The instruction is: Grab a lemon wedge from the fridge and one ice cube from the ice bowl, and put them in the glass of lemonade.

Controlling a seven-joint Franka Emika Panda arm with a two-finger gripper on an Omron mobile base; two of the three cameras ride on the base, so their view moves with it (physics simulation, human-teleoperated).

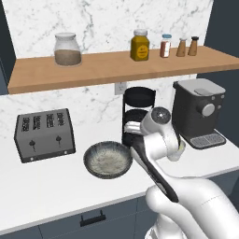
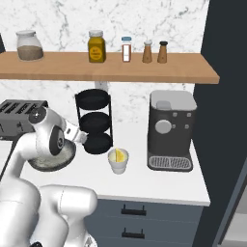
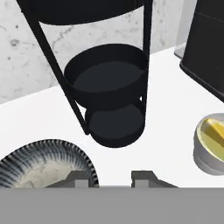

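The gripper (image 3: pixel 111 177) hangs over the counter (image 2: pixel 159 181) between the ice bowl (image 1: pixel 108 159) and the glass of lemonade (image 2: pixel 118 160), which holds the lemon wedge (image 2: pixel 117 155); its jaws are parted.

**Marble wall, wooden shelf, white counter**

A white marble wall (image 1: pixel 116 23) is rising at twelve o'clock, carrying a wooden shelf (image 1: pixel 116 67). A white countertop (image 1: pixel 46 186) is spreading below, blue-grey drawers (image 2: pixel 144 217) sitting under it at six o'clock.

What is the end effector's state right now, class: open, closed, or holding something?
End effector: fingertips apart, nothing seen between them; open.
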